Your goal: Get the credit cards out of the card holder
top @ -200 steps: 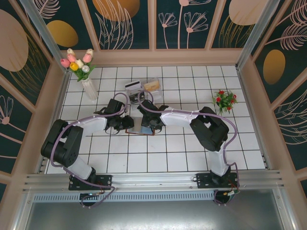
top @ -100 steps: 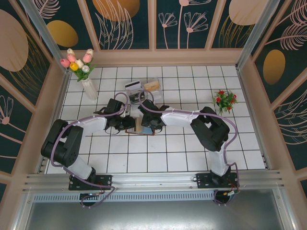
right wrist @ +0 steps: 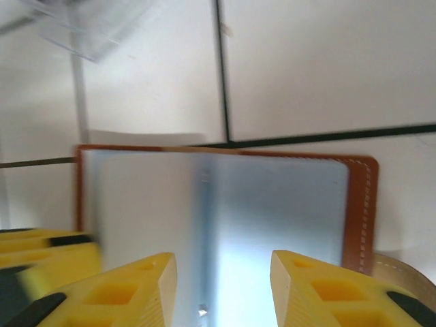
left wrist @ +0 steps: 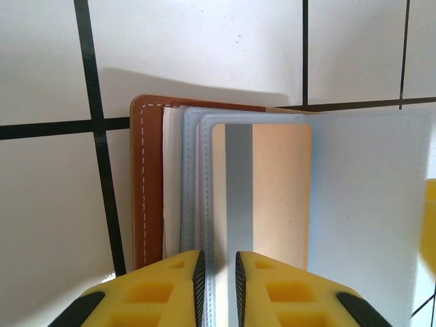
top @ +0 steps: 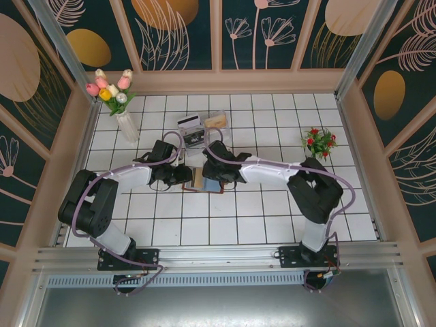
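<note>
Progress looks partial: card holder (top: 210, 185) lies open at centre of the top view, one credit card (left wrist: 266, 197) still in its pocket. My left gripper (left wrist: 218, 262) hovers over a pocket edge, nearly closed; right gripper (right wrist: 221, 266) hovers half open, empty.

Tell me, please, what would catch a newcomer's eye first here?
Mid-table lies the open card holder: the left gripper hovers over a blue-grey pocket edge, and the right gripper hovers open above it. A grey-striped card peeks from a pocket; tulips stand in the far-left corner.
</note>
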`<act>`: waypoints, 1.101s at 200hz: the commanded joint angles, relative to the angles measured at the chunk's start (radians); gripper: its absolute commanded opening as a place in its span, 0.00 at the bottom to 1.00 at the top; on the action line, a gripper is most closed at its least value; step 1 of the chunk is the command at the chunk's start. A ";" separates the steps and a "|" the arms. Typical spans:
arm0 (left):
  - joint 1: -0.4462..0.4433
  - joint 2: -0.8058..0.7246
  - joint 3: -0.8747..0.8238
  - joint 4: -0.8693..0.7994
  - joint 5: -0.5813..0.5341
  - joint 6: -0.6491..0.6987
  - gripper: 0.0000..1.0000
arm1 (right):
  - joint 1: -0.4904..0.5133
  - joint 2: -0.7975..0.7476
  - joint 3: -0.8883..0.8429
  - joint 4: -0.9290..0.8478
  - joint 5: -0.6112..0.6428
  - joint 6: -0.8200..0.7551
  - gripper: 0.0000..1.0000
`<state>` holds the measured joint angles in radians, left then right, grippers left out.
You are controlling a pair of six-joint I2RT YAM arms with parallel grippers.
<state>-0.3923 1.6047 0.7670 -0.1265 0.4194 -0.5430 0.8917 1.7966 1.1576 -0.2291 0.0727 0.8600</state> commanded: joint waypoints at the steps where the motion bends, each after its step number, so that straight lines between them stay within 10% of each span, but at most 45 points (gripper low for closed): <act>1: 0.001 0.012 0.025 0.017 0.025 0.005 0.22 | 0.002 -0.082 -0.036 0.133 -0.032 -0.061 0.42; 142: -0.005 0.025 0.021 0.041 0.090 0.004 0.13 | 0.026 0.071 0.120 0.013 -0.091 -0.028 0.12; 220: -0.017 0.038 0.026 0.036 0.079 0.004 0.12 | 0.035 0.092 0.167 -0.058 -0.078 -0.015 0.13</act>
<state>-0.4004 1.6283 0.7673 -0.1047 0.4900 -0.5430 0.9134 1.8732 1.2785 -0.2337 -0.0200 0.8288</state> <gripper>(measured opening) 0.121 0.129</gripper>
